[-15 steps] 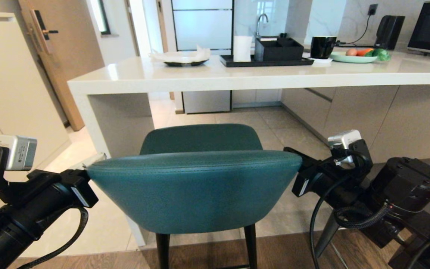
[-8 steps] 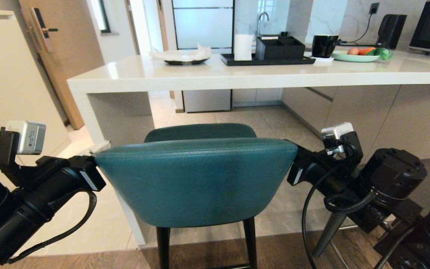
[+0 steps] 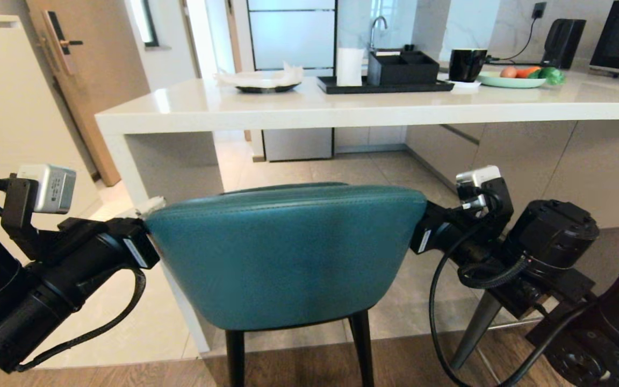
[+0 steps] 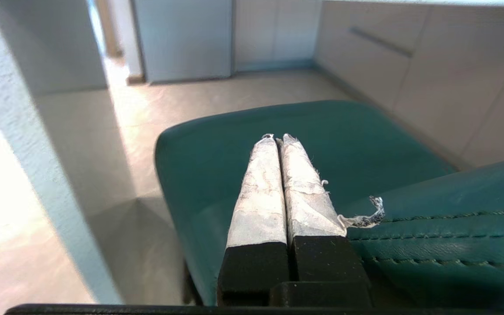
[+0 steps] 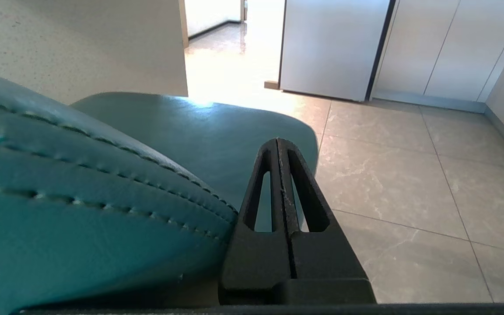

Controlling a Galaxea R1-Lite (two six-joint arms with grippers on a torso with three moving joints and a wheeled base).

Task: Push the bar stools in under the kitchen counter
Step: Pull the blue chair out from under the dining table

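Teal stool [image 3: 282,252]: lower centre of frame, advanced toward the counter [image 3: 342,107] since a second ago; seat nearing its edge. Left gripper [image 4: 278,138] and right gripper [image 5: 278,144]: fingers pressed together, empty, flanking the backrest.

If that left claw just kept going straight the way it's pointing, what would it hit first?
Probably nothing close. The shut left gripper points forward beside the curved back of the teal leather stool, passing above its seat toward the open space under the thick white stone counter. Beyond lies tiled floor, though depth is hard to judge.
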